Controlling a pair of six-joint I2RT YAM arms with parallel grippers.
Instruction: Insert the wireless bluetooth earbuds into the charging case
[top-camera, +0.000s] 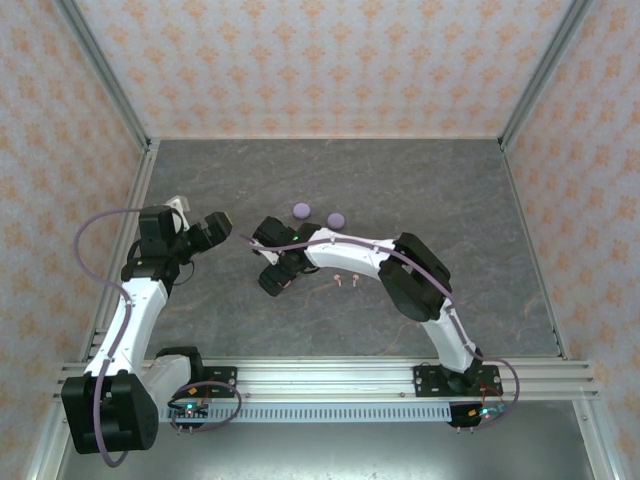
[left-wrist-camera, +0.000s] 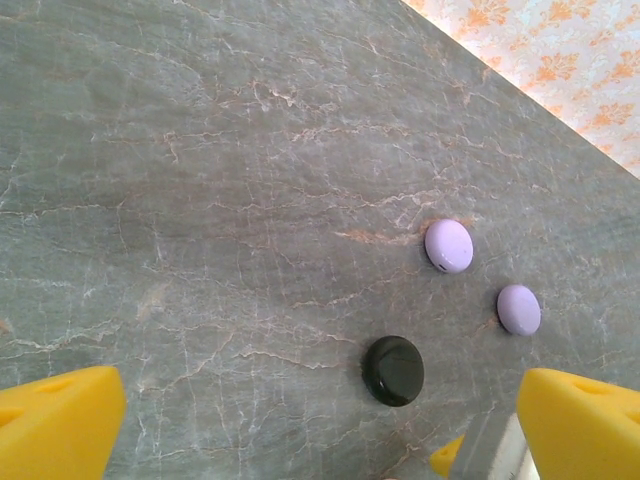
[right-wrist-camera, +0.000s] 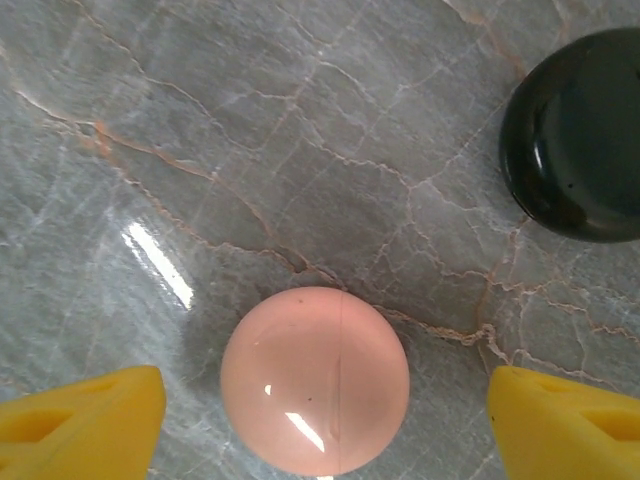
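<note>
A closed round pink charging case (right-wrist-camera: 314, 380) lies on the marble table between the yellow fingers (right-wrist-camera: 80, 420) of my right gripper (right-wrist-camera: 320, 430). The jaws are open, with bare table showing on both sides of the case. In the top view the right gripper (top-camera: 272, 283) points down at the table's middle left. Two tiny pink earbuds (top-camera: 345, 280) lie just right of it. My left gripper (top-camera: 222, 225) hovers to the left, and its jaws (left-wrist-camera: 320, 440) are wide open with nothing between them.
A closed black case (left-wrist-camera: 393, 370) (right-wrist-camera: 575, 130) lies close beside the pink one. Two lilac cases (left-wrist-camera: 448, 245) (left-wrist-camera: 518, 308) sit farther back, also seen from above (top-camera: 302, 210) (top-camera: 337, 218). Patterned walls enclose the table on three sides.
</note>
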